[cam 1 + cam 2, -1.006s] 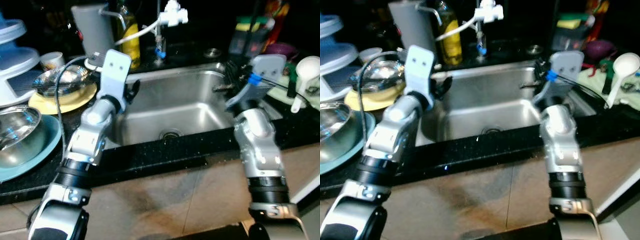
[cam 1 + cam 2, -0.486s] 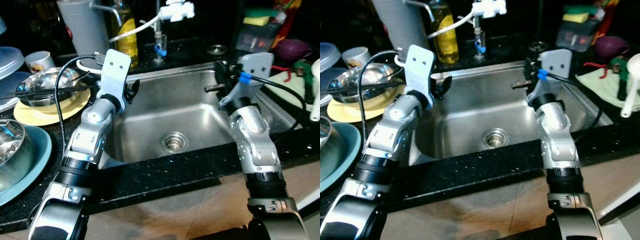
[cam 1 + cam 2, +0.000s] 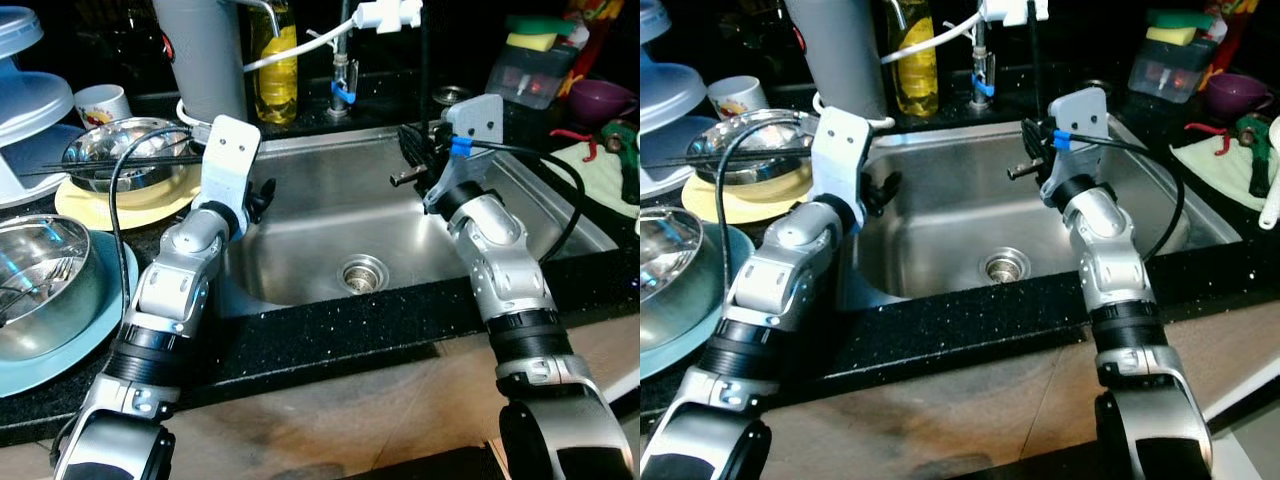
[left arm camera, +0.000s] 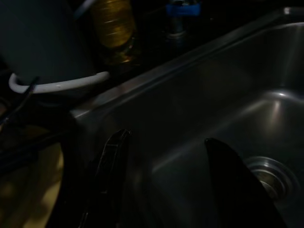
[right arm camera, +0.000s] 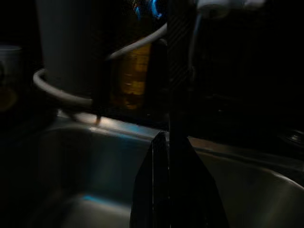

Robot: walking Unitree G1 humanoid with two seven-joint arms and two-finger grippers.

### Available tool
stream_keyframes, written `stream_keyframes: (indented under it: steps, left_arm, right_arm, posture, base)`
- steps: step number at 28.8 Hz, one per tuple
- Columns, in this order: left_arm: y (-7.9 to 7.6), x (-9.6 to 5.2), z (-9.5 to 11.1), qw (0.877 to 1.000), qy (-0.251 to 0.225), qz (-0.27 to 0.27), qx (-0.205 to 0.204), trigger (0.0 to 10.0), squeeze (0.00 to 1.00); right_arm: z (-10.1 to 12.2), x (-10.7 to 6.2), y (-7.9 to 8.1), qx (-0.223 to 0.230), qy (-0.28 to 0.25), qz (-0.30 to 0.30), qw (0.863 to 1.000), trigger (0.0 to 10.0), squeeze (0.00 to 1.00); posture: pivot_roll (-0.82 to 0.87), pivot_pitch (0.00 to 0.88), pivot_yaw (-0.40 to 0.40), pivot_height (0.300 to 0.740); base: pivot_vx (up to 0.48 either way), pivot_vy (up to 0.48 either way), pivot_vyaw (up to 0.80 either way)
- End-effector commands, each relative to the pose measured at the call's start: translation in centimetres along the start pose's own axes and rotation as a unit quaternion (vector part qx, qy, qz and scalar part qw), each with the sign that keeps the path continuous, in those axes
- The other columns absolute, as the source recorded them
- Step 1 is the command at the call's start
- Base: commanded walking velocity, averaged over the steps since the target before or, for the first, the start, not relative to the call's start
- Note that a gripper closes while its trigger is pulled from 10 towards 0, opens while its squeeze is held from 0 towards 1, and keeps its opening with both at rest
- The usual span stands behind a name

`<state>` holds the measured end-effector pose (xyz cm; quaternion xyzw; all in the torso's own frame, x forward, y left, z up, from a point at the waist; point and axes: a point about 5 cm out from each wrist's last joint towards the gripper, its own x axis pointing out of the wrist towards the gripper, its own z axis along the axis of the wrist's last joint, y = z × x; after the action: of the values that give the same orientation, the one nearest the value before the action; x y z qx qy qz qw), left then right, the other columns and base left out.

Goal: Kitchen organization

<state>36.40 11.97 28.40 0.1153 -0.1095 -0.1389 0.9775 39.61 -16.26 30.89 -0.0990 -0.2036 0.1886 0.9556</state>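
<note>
Your L claw [image 4: 164,190] open, hovering over left edge of steel sink [image 3: 330,215]. Your R claw [image 3: 412,158] fingers shut on thin black upright stick, above sink's right side. Steel bowl w/ chopsticks [image 3: 125,165] on yellow plate [image 3: 115,205], black surface [image 3: 330,325] left of sink.

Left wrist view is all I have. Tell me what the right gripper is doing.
Observer: The right gripper is over the back of the sink, shut on a thin black stick held upright.
Operator: Find me more sticks like it.
Observer: Dark chopsticks lie across the steel bowl on the yellow plate, on the counter left of the sink.
Operator: Report what sits nearer than that bowl.
Observer: A larger steel bowl sits on a blue plate at the counter's front left.
</note>
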Motion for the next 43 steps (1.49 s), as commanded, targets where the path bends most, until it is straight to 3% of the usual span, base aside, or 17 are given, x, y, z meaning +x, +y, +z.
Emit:
stream_keyframes:
  steps: [1, 7, 18, 21, 27, 29, 34, 35, 37, 38, 39, 40, 41, 42, 43]
  left_arm:
    - [-0.3, -0.2, -0.3, 1.000, 0.011, -0.014, -0.003, 10.0, 0.00]
    - [-1.7, -0.7, -0.1, 0.997, 0.013, -0.071, -0.004, 10.0, 0.00]
    - [-3.1, -1.6, 0.6, 0.989, 0.014, -0.145, -0.020, 10.0, 0.00]
    - [-3.6, -2.0, 0.6, 0.984, 0.019, -0.179, -0.012, 10.0, 0.00]
    - [-3.9, -2.3, 0.4, 0.981, 0.032, -0.191, -0.010, 10.0, 0.00]
    - [-3.8, -2.4, 0.2, 0.981, 0.038, -0.191, -0.003, 10.0, 0.00]
    - [-3.7, -2.4, 0.1, 0.982, 0.044, -0.186, -0.002, 10.0, 0.00]
    - [-3.6, -2.4, 0.0, 0.982, 0.049, -0.182, -0.001, 10.0, 0.00]
    - [-3.6, -2.4, 0.0, 0.982, 0.050, -0.181, 0.000, 10.0, 0.00]
    - [-3.7, -2.3, 0.0, 0.981, 0.052, -0.185, -0.005, 10.0, 0.00]
    - [-3.8, -2.2, 0.0, 0.981, 0.051, -0.187, -0.006, 10.0, 0.00]
    - [-3.8, -2.1, 0.0, 0.981, 0.051, -0.187, -0.006, 10.0, 0.00]
    - [-3.8, -2.0, 0.0, 0.981, 0.050, -0.187, -0.006, 10.0, 0.00]
    - [-3.6, -1.8, 0.0, 0.982, 0.048, -0.181, 0.000, 10.0, 0.00]
    - [-3.4, -1.6, 0.1, 0.984, 0.046, -0.172, 0.005, 10.0, 0.00]
  right_arm:
    - [-0.5, 0.2, 0.1, -0.015, 0.018, 0.029, 0.999, 10.0, 0.00]
    - [-1.3, 1.1, -0.3, -0.019, 0.063, 0.057, 0.996, 10.0, 0.00]
    - [-3.2, 1.1, 0.2, -0.045, 0.126, 0.070, 0.989, 10.0, 0.00]
    - [-4.1, 1.1, 1.1, -0.071, 0.157, 0.096, 0.980, 10.0, 0.00]
    - [-5.1, 0.8, 2.0, -0.106, 0.195, 0.139, 0.965, 10.0, 0.00]
    - [-5.8, 0.5, 2.5, -0.128, 0.221, 0.175, 0.951, 10.0, 0.00]
    - [-6.2, 0.2, 2.7, -0.130, 0.233, 0.191, 0.945, 10.0, 0.01]
    - [-6.3, 0.1, 2.6, -0.126, 0.235, 0.191, 0.945, 10.0, 0.57]
    - [-6.4, 0.1, 2.6, -0.125, 0.236, 0.191, 0.945, 10.0, 0.57]
    - [-6.3, 0.1, 2.5, -0.128, 0.235, 0.188, 0.945, 10.0, 0.93]
    - [-6.2, 0.1, 2.4, -0.130, 0.233, 0.184, 0.946, 10.0, 0.89]
    - [-6.1, 0.2, 2.2, -0.132, 0.230, 0.180, 0.947, 10.0, 0.67]
    - [-6.0, 0.2, 2.2, -0.133, 0.228, 0.177, 0.948, 10.0, 0.67]
    - [-5.7, 0.4, 2.0, -0.121, 0.216, 0.166, 0.955, 10.0, 0.00]
    - [-5.3, 0.6, 1.8, -0.108, 0.205, 0.154, 0.961, 10.0, 0.00]
  posture:
    - [-0.10, 0.252, 0.014, 0.740]
    - [-0.11, 0.265, 0.006, 0.740]
    - [-0.09, 0.270, 0.002, 0.740]
    - [-0.09, 0.270, 0.002, 0.740]
    - [-0.09, 0.273, -0.002, 0.740]
    - [-0.09, 0.272, -0.002, 0.740]
    - [-0.09, 0.281, 0.009, 0.740]
    - [-0.09, 0.286, 0.023, 0.740]
    - [-0.09, 0.286, 0.023, 0.740]
    - [-0.09, 0.296, 0.035, 0.740]
    - [-0.09, 0.301, 0.035, 0.740]
    - [-0.09, 0.301, 0.035, 0.740]
    - [-0.09, 0.301, 0.035, 0.740]
    - [-0.09, 0.295, 0.030, 0.740]
    - [-0.08, 0.293, 0.029, 0.740]
  base:
    - [0.000, 0.000, 0.00]
    - [0.000, 0.000, 0.00]
    - [0.000, 0.000, 0.00]
    - [0.000, 0.000, 0.00]
    - [0.000, 0.000, 0.00]
    - [0.000, 0.000, 0.00]
    - [0.000, 0.000, 0.00]
    - [0.000, 0.000, 0.00]
    - [0.000, 0.000, 0.00]
    - [0.000, 0.000, 0.00]
    - [0.000, 0.000, 0.00]
    - [0.000, 0.000, 0.00]
    - [0.000, 0.000, 0.00]
    - [0.000, 0.000, 0.00]
    - [0.000, 0.000, 0.00]
